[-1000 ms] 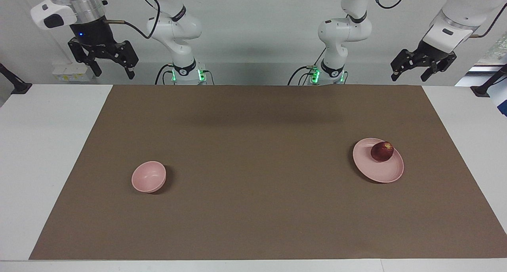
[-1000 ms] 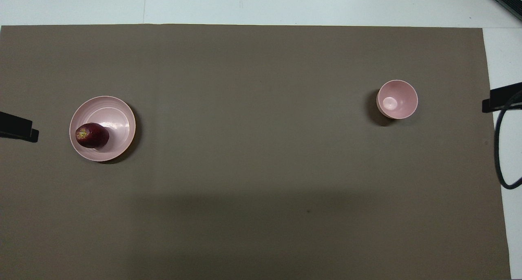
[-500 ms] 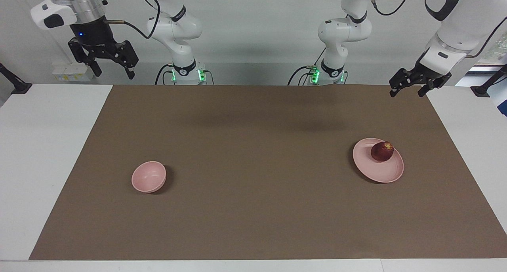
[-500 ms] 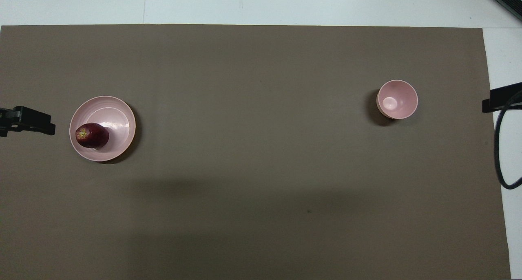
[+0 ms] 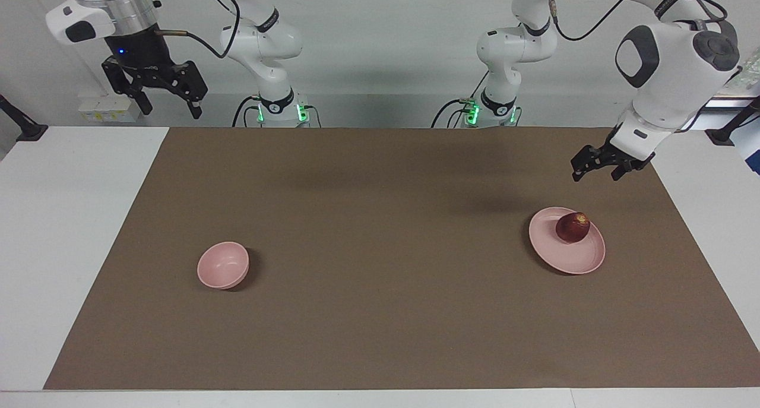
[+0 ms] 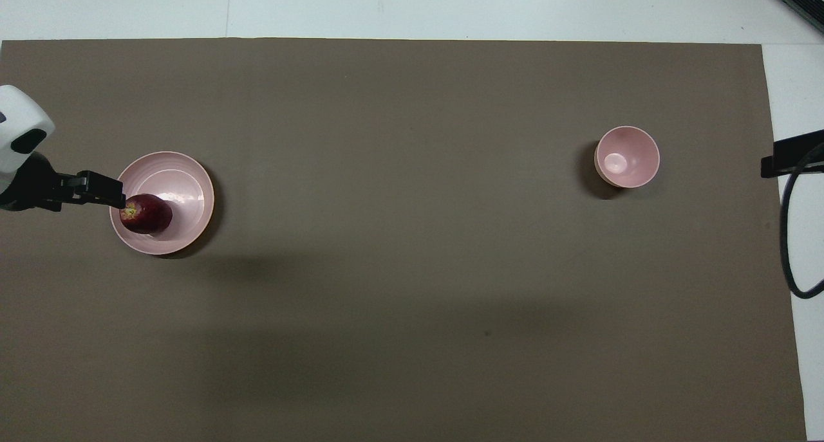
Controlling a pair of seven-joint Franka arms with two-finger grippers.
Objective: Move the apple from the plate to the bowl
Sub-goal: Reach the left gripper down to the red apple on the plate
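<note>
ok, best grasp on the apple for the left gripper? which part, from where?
Probably top-down, fingers closing across the apple's widest middle. It is small and round, with its pale patch facing up, so no side has an edge to catch. It lies off-centre on the plate, toward the robots, and the low rim favours coming from above. The left gripper hangs open above the mat, not touching the apple.

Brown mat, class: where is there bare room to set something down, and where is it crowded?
The mat lies bare between the bowl and the plate. It is crowded only at the plate, which holds the apple, with the left end effector raised beside it.
</note>
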